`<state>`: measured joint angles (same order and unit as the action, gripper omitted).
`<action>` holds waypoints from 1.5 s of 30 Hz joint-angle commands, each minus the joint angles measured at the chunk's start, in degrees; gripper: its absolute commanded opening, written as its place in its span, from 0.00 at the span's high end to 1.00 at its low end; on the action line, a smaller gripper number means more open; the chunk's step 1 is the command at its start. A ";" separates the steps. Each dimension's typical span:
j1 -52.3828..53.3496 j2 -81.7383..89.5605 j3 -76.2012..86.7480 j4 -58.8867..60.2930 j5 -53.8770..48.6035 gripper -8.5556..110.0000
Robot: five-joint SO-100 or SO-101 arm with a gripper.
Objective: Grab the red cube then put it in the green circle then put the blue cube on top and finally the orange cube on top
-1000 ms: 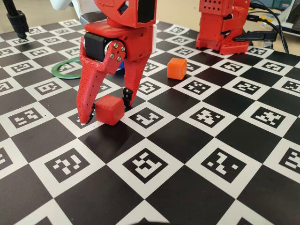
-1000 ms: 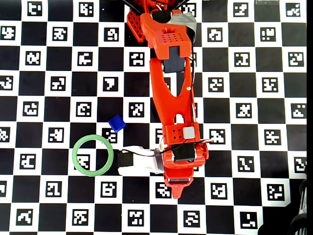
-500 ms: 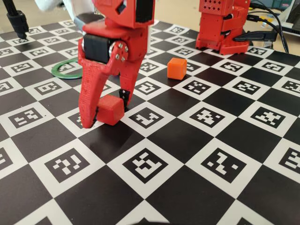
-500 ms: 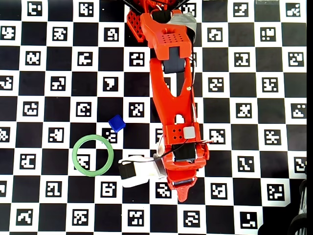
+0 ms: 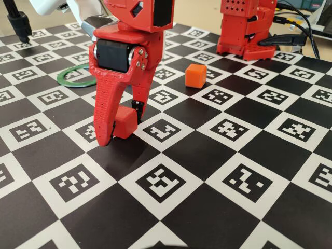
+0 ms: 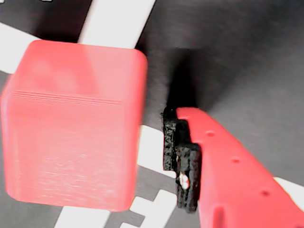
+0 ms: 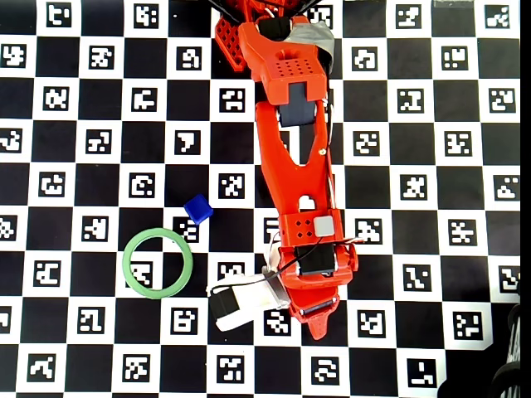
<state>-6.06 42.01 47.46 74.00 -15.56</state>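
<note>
Fixed view first: the red tool (image 5: 122,127) stands point-down on the checkered surface (image 5: 244,150), and the red cube (image 5: 124,122) sits between its two fingers. The long finger on the left of that view presses against the cube's left face, and the shorter black-padded finger is right at its far right edge. Whether the cube rests on the surface or is just off it, I cannot tell from here.

From the wrist view the red cube (image 6: 73,126) fills the left half of the picture, slightly blurred, and the black pad on the red finger (image 6: 183,161) sits just beside its right face with a thin sliver of surface showing between them. So the tool has closed in around the cube, yet I cannot say it is firmly clamped.

The orange cube (image 5: 195,75) lies well apart, farther back and to the right in the fixed view, near the arm's red base (image 5: 246,31). The green circle (image 5: 75,78) lies flat at the back left.

Seen from the overhead view, the arm (image 7: 294,166) stretches down the middle and hides the red cube. The green circle (image 7: 133,282) lies to its left, with the blue cube (image 7: 197,209) just outside the ring's upper right edge.
</note>
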 commanded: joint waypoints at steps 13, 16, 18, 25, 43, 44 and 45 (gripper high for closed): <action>-0.35 2.02 -4.31 -0.35 -1.49 0.78; -0.53 2.02 -4.22 -0.26 -2.29 0.85; -0.62 2.11 -4.13 -0.26 -2.37 0.86; -0.62 3.08 -3.78 0.79 -1.32 0.89; 7.82 34.37 13.36 9.49 1.58 0.89; 8.96 36.21 14.94 9.58 0.97 0.89; 10.11 37.88 16.26 9.76 0.35 0.89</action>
<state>0.35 66.53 62.49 83.32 -13.71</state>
